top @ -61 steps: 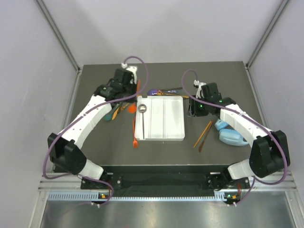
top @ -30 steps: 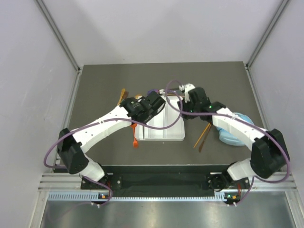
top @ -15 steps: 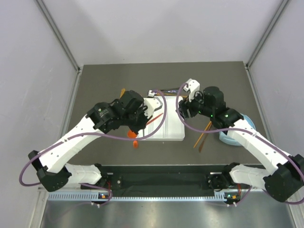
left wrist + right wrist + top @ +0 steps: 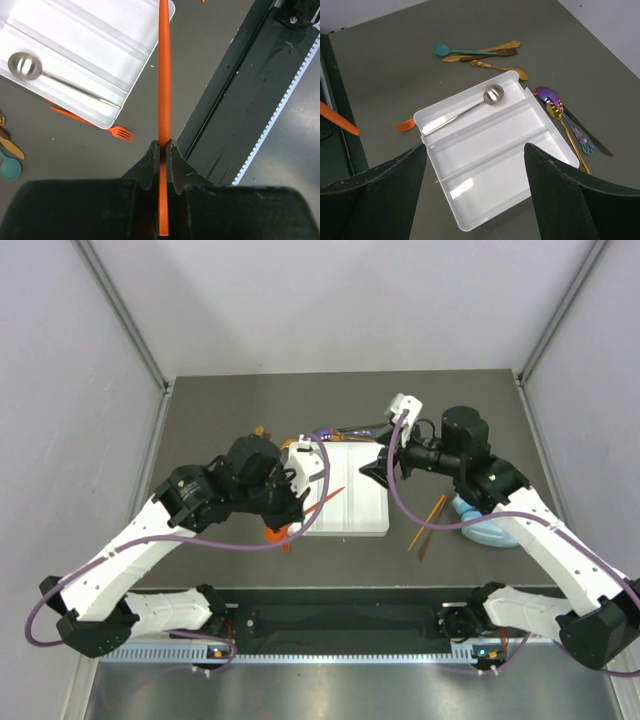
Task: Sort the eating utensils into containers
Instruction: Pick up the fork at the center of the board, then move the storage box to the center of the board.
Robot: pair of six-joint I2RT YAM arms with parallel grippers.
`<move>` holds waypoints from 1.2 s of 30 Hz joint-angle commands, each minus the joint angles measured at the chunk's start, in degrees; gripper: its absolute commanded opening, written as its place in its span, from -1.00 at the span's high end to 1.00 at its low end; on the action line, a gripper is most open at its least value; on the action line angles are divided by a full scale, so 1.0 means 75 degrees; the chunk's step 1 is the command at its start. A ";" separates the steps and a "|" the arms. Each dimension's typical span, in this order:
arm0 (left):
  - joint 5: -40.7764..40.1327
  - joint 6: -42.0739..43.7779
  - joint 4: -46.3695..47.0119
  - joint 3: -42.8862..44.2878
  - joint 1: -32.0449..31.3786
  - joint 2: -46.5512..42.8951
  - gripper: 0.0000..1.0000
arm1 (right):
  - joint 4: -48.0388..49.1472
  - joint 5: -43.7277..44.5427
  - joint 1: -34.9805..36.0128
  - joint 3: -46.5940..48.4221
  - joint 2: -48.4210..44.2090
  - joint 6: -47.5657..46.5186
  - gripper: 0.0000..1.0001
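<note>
Left tool (image 4: 163,150) clamped on long orange plastic utensil (image 4: 164,75), right tool (image 4: 475,146) wide open, empty, above white divided tray (image 4: 505,145)

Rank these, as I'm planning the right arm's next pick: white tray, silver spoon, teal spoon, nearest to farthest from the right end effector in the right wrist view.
1. The white tray, directly under the right end effector.
2. The silver spoon, in the tray's far compartment.
3. The teal spoon, on the table beyond the tray's far edge.

Dark grey table (image 4: 210,405), apparently white walls (image 4: 340,300)
</note>
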 commanded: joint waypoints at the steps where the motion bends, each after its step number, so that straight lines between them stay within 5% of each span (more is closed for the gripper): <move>1: -0.0149 -0.0136 0.0390 -0.0540 0.0223 -0.0353 1.00 | -0.0267 -0.0052 0.0012 0.0552 -0.0241 -0.0214 -0.58; 8: 0.0447 -0.0288 0.1117 -0.1115 0.1066 -0.0542 1.00 | -0.0174 -0.0530 -0.0058 0.0564 -0.0382 -0.0086 -0.60; 14: 0.1409 -0.0288 0.1410 -0.0717 0.1384 0.0535 1.00 | -0.0033 -0.1738 0.0000 0.0705 0.0180 0.0371 -0.58; 36: 0.3249 -0.0171 0.1351 -0.0716 0.1431 0.0912 1.00 | -0.0888 -0.1246 0.0727 0.1009 0.1645 -0.0109 -0.71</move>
